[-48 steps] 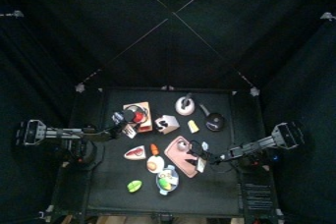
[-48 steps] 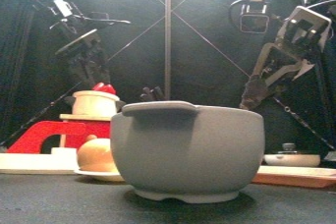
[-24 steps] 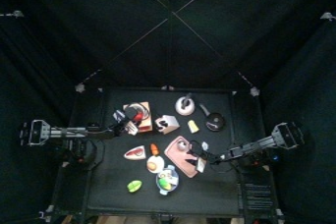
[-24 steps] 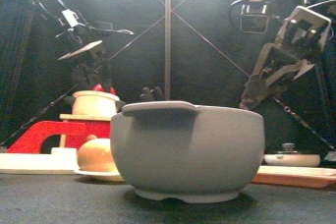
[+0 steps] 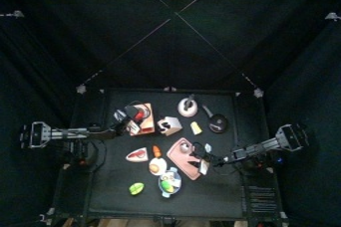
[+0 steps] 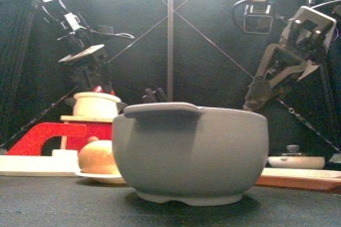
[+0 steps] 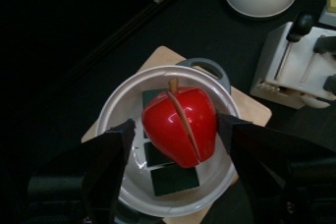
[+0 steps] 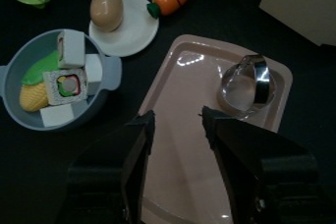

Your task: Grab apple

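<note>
Left fingers [image 7: 186, 151] pinch the apple [image 7: 183, 126] at its widest part, one each side, above the white bowl [image 7: 132, 90] on the tan board [image 7: 160, 56]. Apple looks rigid, light, glossy, so likely slippery; grip the flanks, not the stem. Right fingers [image 8: 174, 130] spread, empty, over the pink tray [image 8: 184, 71].

The pen is dim, black curtains swallowing most light. From above, only the small table [image 5: 170, 146] in mid-frame is lit. Up front, the grey bowl [image 6: 186, 151] looms soft. Glare glints on the apple [image 7: 182, 126] and metal strainer [image 8: 247, 81].
</note>
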